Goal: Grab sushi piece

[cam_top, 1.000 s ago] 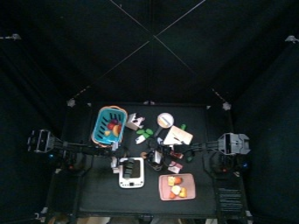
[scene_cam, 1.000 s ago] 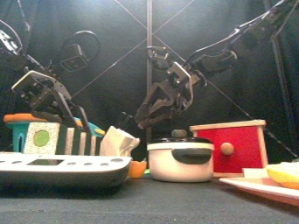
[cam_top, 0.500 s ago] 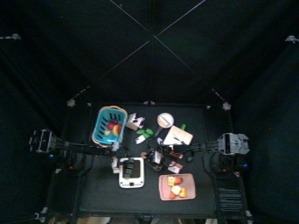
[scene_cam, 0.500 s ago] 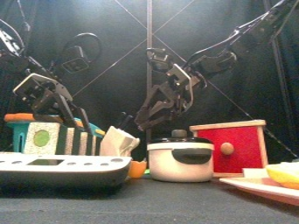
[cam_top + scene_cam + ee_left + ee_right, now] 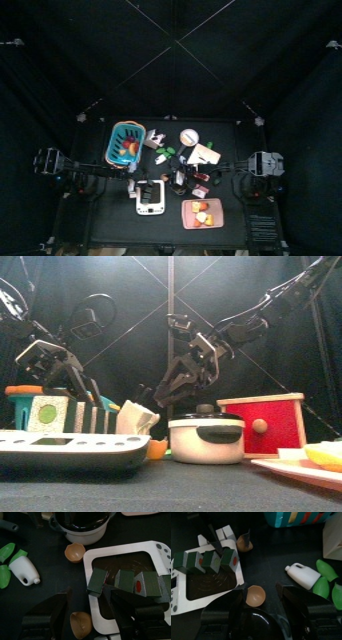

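The top view looks straight down from high up, the small black surface [image 5: 120,215] far below. The front view looks level across it from its near edge. Each wrist view looks down past its tool; both share the white rectangular toy cooktop with dark-wrapped sushi pieces [image 5: 97,581] [image 5: 227,558].

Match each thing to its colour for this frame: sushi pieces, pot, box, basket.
Things:
1. sushi pieces
2. pot
3. box
4. basket

Colours:
a. teal
b. red
c. dark green wrap
d. white with a black lid

Pairs: 1-c, 2-d, 3-b, 4-a
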